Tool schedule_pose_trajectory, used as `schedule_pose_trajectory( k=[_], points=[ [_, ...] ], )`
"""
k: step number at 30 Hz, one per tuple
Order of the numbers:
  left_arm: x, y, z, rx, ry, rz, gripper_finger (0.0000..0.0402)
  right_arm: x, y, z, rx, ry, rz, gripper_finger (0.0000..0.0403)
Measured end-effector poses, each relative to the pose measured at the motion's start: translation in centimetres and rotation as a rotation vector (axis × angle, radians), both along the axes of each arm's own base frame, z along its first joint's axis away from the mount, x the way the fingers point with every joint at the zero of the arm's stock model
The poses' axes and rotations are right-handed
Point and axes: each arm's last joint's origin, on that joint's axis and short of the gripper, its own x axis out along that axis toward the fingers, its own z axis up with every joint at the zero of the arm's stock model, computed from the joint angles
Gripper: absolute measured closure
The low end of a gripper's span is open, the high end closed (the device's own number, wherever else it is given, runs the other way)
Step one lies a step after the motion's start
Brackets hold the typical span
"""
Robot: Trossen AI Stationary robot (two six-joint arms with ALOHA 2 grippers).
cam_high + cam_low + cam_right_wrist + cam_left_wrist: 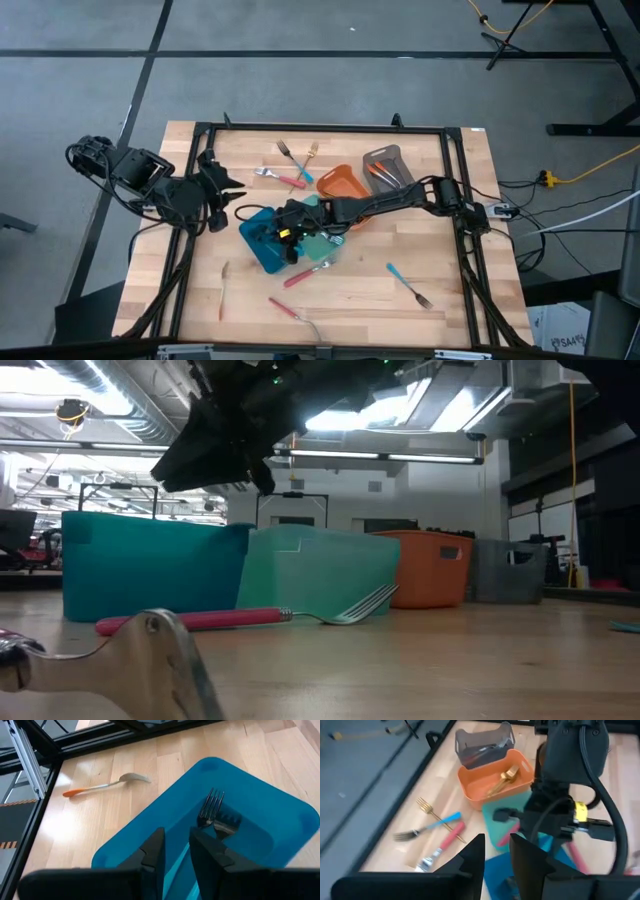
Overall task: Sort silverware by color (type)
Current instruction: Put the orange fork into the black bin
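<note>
Now right pincer (175,852) slightly apart above blue tray (280,820), fork (212,812) tines pointing away.

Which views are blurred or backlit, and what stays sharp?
Low view: the near spoon is out of focus, and the right gripper is a dark shape against bright ceiling lights. Left wrist view: softly blurred throughout. Right wrist view: the forks in the blue tray are sharp. High view: evenly lit.

A fork (212,812) lies in the tray (280,815) — another fork (105,785) beside it.
</note>
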Motion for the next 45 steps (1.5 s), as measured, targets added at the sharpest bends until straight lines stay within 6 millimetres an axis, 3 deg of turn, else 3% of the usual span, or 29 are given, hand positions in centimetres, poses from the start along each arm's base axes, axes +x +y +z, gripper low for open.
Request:
schedule_pose_trajectory(
  k=[16,23,33,39,45],
  points=[
    [-0.3,-1.2,-1.6,-0.261,0.075,0.214,0.0319,-5.2,-0.7,7.6,-0.192,0.081,0.084,0.0322],
    [0.1,-2.7,-2.2,-0.343,0.096,0.235,0.0319,-8.1,-1.2,9.5,-0.291,0.204,0.104,0.0322],
    [1.2,-5.7,-3.7,-0.416,0.159,0.271,0.0319,-11.9,-2.4,9.7,-0.508,0.512,0.001,0.0322],
    [2.2,-8.3,-5.4,-0.439,0.233,0.310,0.0319,-14.4,-2.8,10.0,-0.538,0.544,-0.013,0.0322],
    [3.2,-11.1,-7.8,-0.477,0.354,0.385,0.0319,-18.6,-3.3,9.8,-0.521,0.548,-0.032,0.0322]
  ],
)
